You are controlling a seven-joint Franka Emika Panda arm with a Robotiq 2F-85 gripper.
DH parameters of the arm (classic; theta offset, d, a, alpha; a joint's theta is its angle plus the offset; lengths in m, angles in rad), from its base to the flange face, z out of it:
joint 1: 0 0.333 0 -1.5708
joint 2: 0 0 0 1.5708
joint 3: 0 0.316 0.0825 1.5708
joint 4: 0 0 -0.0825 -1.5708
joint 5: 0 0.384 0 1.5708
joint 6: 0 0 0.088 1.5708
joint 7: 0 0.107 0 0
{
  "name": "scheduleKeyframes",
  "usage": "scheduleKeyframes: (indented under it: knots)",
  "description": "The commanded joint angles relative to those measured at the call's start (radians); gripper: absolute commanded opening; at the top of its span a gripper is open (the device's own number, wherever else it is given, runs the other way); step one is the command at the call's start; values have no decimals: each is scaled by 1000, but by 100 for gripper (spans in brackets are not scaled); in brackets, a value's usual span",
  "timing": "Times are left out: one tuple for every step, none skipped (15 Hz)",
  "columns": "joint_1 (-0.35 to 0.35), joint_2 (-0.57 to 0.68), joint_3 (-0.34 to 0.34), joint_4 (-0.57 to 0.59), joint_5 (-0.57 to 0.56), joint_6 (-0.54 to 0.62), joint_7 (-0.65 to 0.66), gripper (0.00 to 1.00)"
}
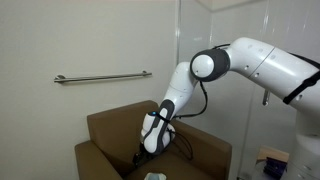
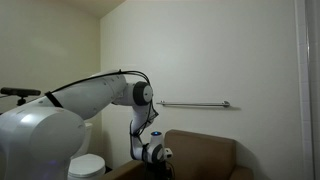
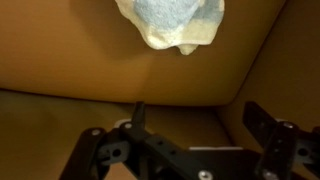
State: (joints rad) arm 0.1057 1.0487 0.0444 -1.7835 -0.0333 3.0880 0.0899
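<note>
My gripper (image 3: pixel 200 115) is open and empty, its two black fingers spread over the seat of a brown armchair (image 3: pixel 70 60). A crumpled white and pale blue cloth (image 3: pixel 172 22) lies on the seat ahead of the fingers, apart from them, at the top of the wrist view. In both exterior views the arm reaches down into the armchair (image 1: pixel 110 125) (image 2: pixel 205 150), with the gripper (image 1: pixel 141 154) (image 2: pixel 155 158) low near the seat. A pale bit of what looks like the cloth (image 1: pixel 152 176) shows on the seat at the bottom edge of the first exterior view.
A metal grab rail (image 1: pixel 100 77) (image 2: pixel 195 104) is fixed to the wall above the chair. The chair's back and arms close in around the gripper. A white toilet (image 2: pixel 88 165) stands beside the chair. A box (image 1: pixel 270 165) sits on the floor by the robot base.
</note>
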Motion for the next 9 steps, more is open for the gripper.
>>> scheduleKeyframes:
  knots:
    - [4, 3, -1, 6, 18, -2, -15, 100]
    - [-8, 12, 16, 26, 14, -43, -26, 100]
    - [-46, 35, 60, 58, 11, -103, -51, 100]
    - [-76, 53, 94, 78, 11, -154, -74, 100]
    - [-120, 79, 141, 100, 16, -209, -110, 100]
    - [-149, 103, 171, 120, 26, -257, -136, 100]
    - [-174, 127, 194, 143, 35, -303, -164, 100]
    - [-181, 165, 192, 175, 47, -327, -165, 100]
    - [-180, 189, 179, 204, 63, -364, -149, 100]
